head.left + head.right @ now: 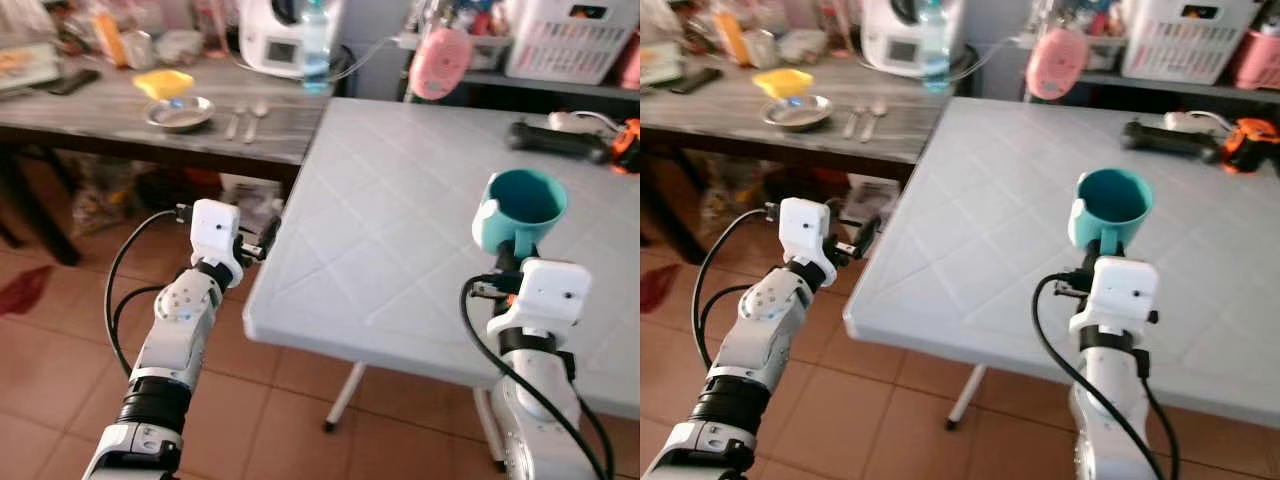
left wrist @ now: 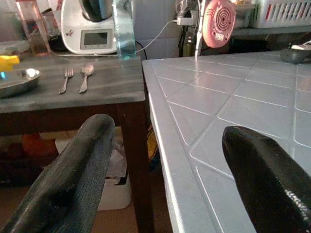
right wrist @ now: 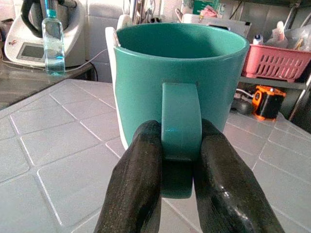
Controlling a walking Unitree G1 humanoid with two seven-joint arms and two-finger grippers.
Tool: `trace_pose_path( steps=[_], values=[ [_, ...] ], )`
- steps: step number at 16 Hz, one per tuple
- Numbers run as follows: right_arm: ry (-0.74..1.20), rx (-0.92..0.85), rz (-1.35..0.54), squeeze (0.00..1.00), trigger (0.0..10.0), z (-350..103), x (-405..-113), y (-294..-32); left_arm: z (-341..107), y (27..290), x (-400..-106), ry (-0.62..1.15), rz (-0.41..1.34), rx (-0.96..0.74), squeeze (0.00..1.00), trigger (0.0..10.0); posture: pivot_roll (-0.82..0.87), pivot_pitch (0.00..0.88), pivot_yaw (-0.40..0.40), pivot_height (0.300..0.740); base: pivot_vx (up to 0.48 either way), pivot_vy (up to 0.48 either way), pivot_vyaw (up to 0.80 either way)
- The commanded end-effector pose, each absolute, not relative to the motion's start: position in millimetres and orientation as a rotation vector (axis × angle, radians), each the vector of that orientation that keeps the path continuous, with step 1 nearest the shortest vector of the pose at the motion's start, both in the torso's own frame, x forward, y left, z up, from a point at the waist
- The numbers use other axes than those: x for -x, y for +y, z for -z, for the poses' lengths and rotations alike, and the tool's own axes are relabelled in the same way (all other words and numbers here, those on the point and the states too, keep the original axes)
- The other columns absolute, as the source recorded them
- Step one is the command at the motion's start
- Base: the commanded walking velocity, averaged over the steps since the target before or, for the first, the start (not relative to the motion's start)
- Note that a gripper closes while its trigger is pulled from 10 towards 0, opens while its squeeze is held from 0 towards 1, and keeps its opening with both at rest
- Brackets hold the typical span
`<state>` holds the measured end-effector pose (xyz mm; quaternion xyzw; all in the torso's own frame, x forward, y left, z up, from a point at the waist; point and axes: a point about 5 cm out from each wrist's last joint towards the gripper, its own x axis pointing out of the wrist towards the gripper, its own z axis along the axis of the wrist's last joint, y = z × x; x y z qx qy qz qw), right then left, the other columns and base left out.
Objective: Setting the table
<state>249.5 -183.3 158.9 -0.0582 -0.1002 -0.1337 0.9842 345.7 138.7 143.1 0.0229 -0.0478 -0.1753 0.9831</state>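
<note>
Mug (image 1: 520,210) duty looks barely started: the right hand (image 3: 177,167) has its fingers pinched shut on the teal mug's handle, holding it upright over the white tiled bench (image 1: 380,230), which carries no place setting yet. Left hand (image 1: 268,238) hangs wide open and empty off the bench's corner. Fork (image 1: 233,122), spoon (image 1: 257,120) and metal bowl (image 1: 179,113) are waiting on the dark wooden bench (image 1: 120,125) behind, so I'd guess most of it's left; cluttered kitchen, terracotta floor (image 1: 60,400).
</note>
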Motion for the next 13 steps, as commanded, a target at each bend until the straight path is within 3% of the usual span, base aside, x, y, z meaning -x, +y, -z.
trace_pose_path(
  steps=[1,13],
  values=[
    [-0.229,0.126,0.288,0.00,10.0,-164.8,-247.3,-186.4,-140.3,133.3,-344.1,-0.088,0.369,-0.050,0.00,10.0,0.07,0.079,0.018,0.740,0.000,0.337,0.00],
    [-0.229,0.128,0.308,0.00,10.0,-164.7,-246.5,-186.8,-143.5,126.9,-346.2,-0.089,0.382,-0.047,0.00,10.0,0.06,0.084,0.023,0.740,0.000,0.392,0.00]
  ],
)
